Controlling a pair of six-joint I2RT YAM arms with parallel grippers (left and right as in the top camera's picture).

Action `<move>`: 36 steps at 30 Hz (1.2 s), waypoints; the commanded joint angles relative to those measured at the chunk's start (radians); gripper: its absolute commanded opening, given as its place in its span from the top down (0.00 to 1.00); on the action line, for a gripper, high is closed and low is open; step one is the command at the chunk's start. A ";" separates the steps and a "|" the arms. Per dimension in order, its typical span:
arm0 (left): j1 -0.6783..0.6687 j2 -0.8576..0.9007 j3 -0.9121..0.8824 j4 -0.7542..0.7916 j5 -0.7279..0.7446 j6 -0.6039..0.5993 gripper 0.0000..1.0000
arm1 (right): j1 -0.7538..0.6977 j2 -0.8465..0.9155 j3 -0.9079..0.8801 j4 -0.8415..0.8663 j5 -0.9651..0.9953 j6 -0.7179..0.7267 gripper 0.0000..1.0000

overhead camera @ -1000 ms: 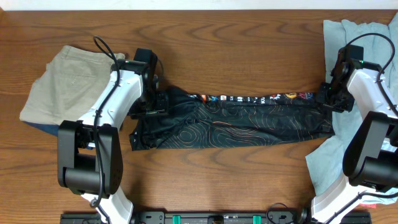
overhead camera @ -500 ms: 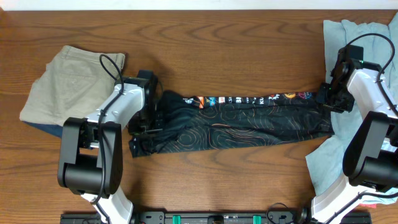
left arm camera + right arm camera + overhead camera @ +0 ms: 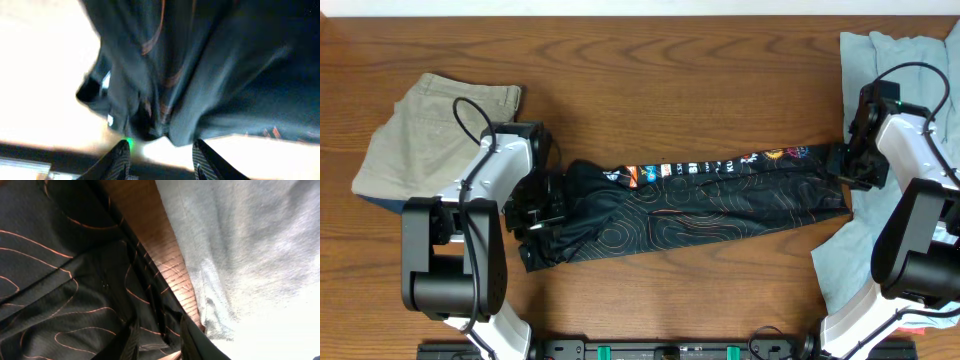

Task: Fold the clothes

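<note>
Where it lies across the middle of the desk (image 3: 700, 90), the black jersey (image 3: 710, 200) is drawn out into a long, narrow band. It slants slightly, so its right end sits farther from the robot than its left. Thin orange contour lines run over it, and a row of small white and orange logos shows along its far edge. Its left end is bunched into dark folds.

The right pincer (image 3: 161, 337) is at the right end, its fingers not closed on it. In the right wrist view the patterned cloth passes between its two fingers, which stand only a little apart. The left pincer (image 3: 160, 149) is at the bunched end with its fingers (image 3: 121, 154) parted and bright desk showing between them. The cloth hangs just past the tips, and the blur hides whether they touch it.

Folded khaki shorts (image 3: 430, 130) lie at the far left, apart from the jersey. A pale blue-grey garment (image 3: 895, 55) is spread along the desk's right edge, beneath the right arm.
</note>
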 commanded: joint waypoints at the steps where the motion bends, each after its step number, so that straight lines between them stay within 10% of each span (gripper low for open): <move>1: 0.002 -0.029 0.052 -0.046 -0.013 -0.020 0.58 | 0.023 -0.002 -0.008 0.001 0.020 -0.007 0.73; 5: 0.002 -0.087 0.113 -0.007 -0.011 -0.022 0.57 | 0.023 -0.002 -0.008 0.000 0.020 -0.007 0.73; 10: 0.002 -0.142 0.120 0.211 -0.001 -0.024 0.24 | 0.023 -0.002 -0.008 0.000 0.020 -0.007 0.73; 18: 0.002 -0.050 0.119 0.360 0.000 -0.103 0.23 | 0.023 -0.002 -0.008 0.000 0.020 -0.007 0.72; 23: 0.002 0.029 0.119 0.403 0.078 -0.105 0.46 | 0.023 -0.002 -0.008 0.001 0.019 -0.007 0.72; 26: 0.002 0.038 0.120 0.461 0.178 -0.063 0.87 | 0.023 -0.002 -0.008 0.000 0.019 -0.007 0.72; 36: -0.021 -0.111 0.120 0.292 0.576 0.219 0.94 | 0.023 -0.002 -0.008 0.004 0.019 -0.007 0.72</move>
